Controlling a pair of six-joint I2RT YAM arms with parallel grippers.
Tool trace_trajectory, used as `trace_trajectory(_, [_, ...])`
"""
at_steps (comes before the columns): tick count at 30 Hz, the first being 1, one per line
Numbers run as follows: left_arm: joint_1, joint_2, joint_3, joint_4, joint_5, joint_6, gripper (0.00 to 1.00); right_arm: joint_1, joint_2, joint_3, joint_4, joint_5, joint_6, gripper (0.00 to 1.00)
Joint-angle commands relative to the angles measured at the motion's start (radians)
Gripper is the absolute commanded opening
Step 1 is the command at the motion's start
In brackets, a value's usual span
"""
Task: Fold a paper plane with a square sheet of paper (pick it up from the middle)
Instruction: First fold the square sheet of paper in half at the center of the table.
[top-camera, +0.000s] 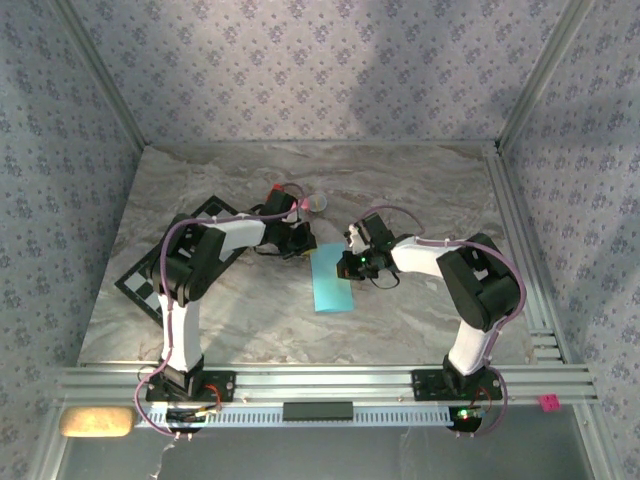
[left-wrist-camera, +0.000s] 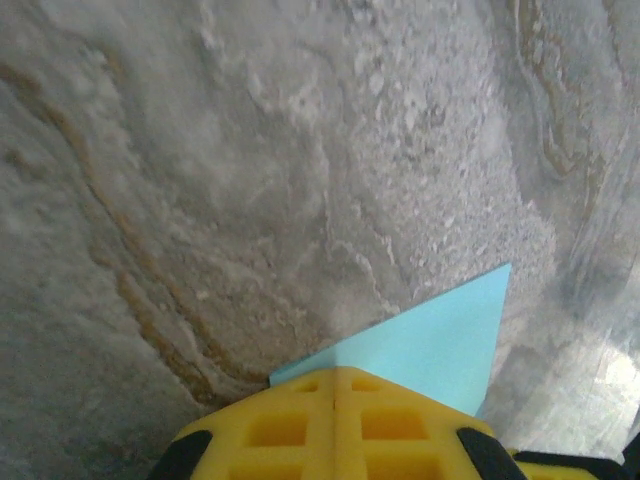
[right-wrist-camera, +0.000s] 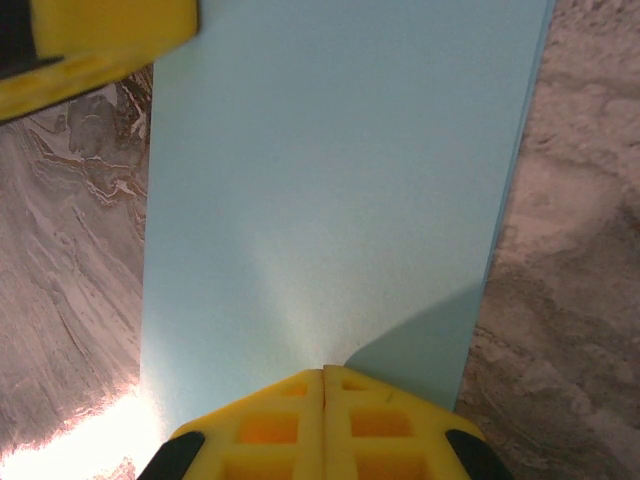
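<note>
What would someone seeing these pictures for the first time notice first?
A thin light-blue sheet of paper lies as a narrow rectangle at the middle of the grey marbled table. At its far left corner is the left gripper and at its right edge the right gripper, both shut. A black-and-white checkered mat lies at the left, partly under the left arm.

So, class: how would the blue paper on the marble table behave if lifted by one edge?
Probably floppy: the blue paper looks thin and lies flat on the table. Likely very light, sliding easily on that smooth top.
</note>
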Motion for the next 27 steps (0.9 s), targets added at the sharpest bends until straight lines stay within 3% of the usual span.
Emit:
trace_trajectory(1, [0.040,0.015,0.030,0.035,-0.130,-0.014,0.01,0.003,0.079,-0.085,-0.237,0.141,0.003,0.00])
trace_trajectory(6, [0.023,-0.030,0.041,0.013,-0.081,-0.013,0.03,0.002,0.076,-0.086,-0.231,0.139,0.008,0.00])
trace_trajectory(13, [-0.053,-0.168,0.039,-0.083,-0.102,0.048,0.07,0.003,0.068,-0.075,-0.237,0.142,0.010,0.00])
trace_trajectory(22, [-0.093,-0.173,-0.111,0.021,0.074,0.036,0.06,0.005,0.055,-0.075,-0.240,0.157,0.021,0.00])
trace_trajectory(27, [-0.095,-0.135,-0.161,0.065,0.092,0.043,0.06,0.007,0.066,-0.074,-0.243,0.158,0.020,0.00])
